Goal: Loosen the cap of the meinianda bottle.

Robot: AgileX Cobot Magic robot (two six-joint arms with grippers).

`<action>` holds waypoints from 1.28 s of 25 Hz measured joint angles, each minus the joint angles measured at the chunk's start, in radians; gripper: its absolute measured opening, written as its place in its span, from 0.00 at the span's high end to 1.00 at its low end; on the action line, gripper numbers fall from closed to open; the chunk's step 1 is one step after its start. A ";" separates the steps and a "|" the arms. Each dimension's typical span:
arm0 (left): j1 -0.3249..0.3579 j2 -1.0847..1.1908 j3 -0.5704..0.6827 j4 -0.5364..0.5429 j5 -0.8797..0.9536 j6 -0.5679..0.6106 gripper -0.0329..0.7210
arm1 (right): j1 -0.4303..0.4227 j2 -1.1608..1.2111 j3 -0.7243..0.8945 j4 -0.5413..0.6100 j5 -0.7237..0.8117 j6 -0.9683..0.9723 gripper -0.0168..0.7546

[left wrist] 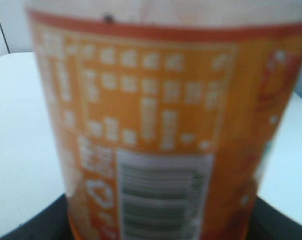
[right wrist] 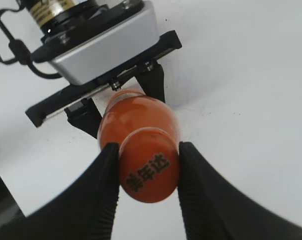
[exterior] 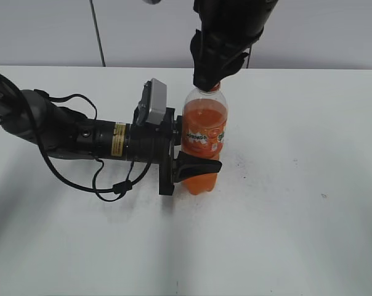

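- Right gripper (right wrist: 147, 172): descends from above; 2 black ribbed fingers (right wrist: 102, 187) closed against opposite sides of the cap (right wrist: 149, 171), gripping it.
- Cap: orange, dark characters on top, held between those fingers.
- Left gripper (exterior: 187, 161): reaches in sideways below the right gripper; jaws clamped around the lower body of the meinianda bottle (exterior: 204, 139).
- Meinianda bottle: upright on the white table (exterior: 284, 216), directly beneath the right gripper.

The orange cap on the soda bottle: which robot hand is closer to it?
Right. The right end effector comes from above, its fingers against both sides of the cap. The left end effector grips the meinianda bottle lower down, around its body.
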 joint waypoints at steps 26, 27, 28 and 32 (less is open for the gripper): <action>0.000 0.000 0.000 0.001 -0.001 0.000 0.42 | 0.001 -0.055 -0.017 0.008 0.043 -0.511 0.63; 0.000 0.000 0.000 0.000 -0.001 0.000 0.42 | 0.001 -0.057 -0.017 -0.003 0.043 -0.457 0.63; 0.000 0.000 0.000 0.000 -0.001 0.000 0.42 | 0.001 -0.062 -0.017 -0.023 0.043 -0.387 0.63; 0.000 0.000 0.000 0.000 0.000 0.000 0.42 | -0.020 -0.067 -0.019 -0.078 0.045 -0.078 0.63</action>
